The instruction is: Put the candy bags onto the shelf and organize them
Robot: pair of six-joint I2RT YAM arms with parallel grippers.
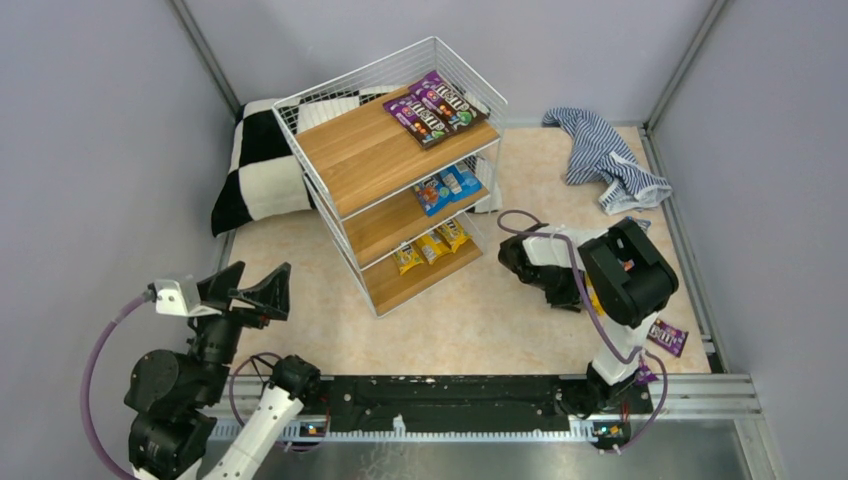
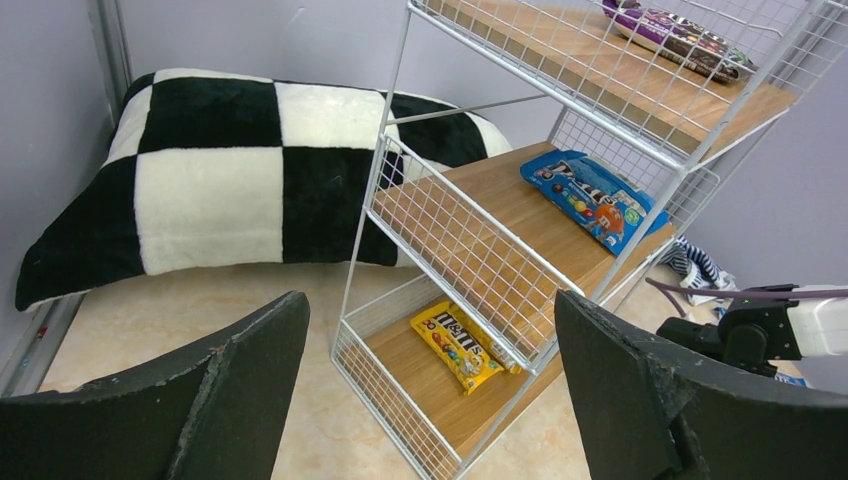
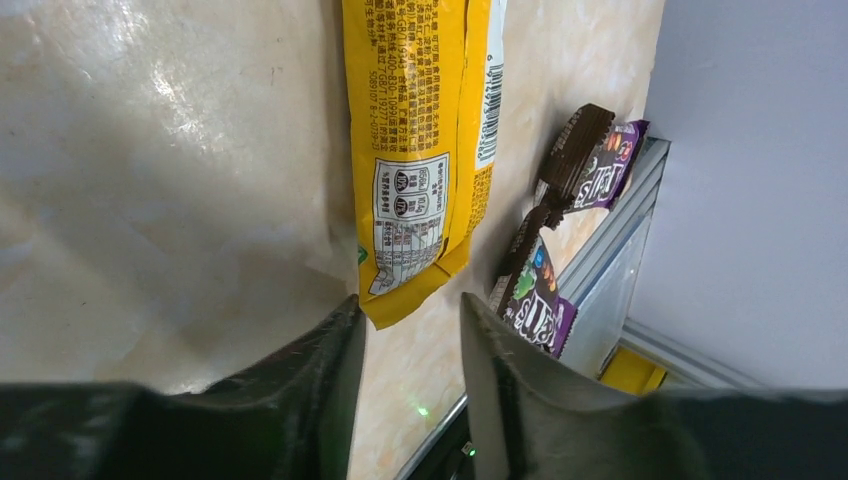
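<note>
At lower centre, the right gripper point(image 3: 408, 308) stands part-open astride the crimped end of the yellow bag point(image 3: 420, 130), not yet clenched; it looks light, slick and floppy, so pinch that seam.

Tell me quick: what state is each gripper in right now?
Left gripper: open, empty.
Right gripper: partly open, fingers either side of the yellow candy bag's end, not yet clamped on it.

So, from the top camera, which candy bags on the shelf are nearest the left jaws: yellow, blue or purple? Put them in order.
1. yellow candy bags, bottom board of the shelf.
2. blue candy bags, middle board.
3. purple candy bags, top board, farthest.
</note>
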